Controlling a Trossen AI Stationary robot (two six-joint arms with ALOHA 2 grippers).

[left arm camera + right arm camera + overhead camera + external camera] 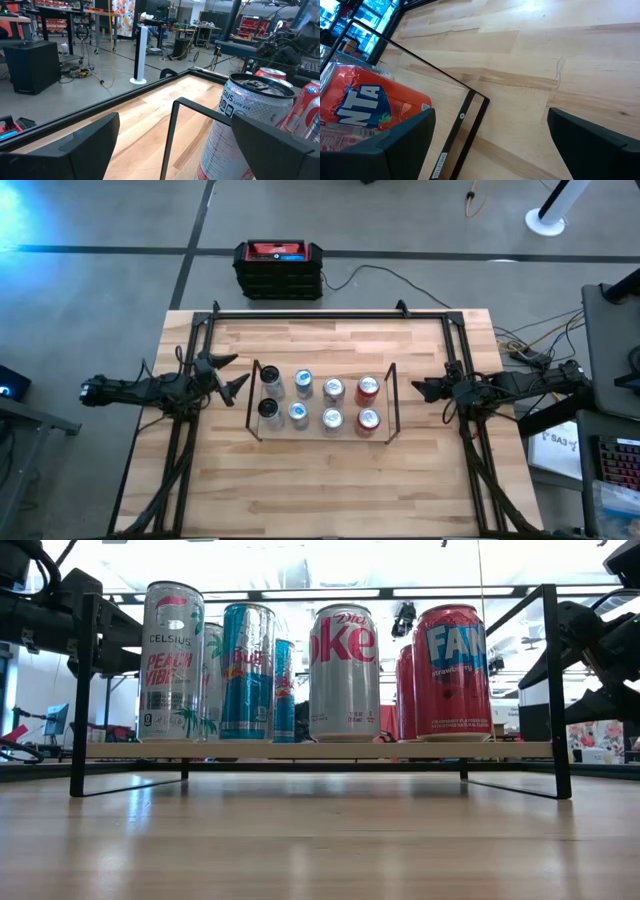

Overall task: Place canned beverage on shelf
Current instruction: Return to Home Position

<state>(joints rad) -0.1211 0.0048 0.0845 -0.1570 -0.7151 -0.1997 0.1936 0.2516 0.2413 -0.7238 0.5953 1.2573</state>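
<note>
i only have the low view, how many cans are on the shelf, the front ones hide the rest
Observer: Eight cans, two rows of four on the shelf, by the high view.
Operator: are the arms off it
Observer: The left tool is beside the shelf's left end, open, holding nothing.
Operator: and the right
Observer: The right tool is beside the right end, open and empty too.

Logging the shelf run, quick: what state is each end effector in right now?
Left end effector: open, empty.
Right end effector: open, empty.
</note>
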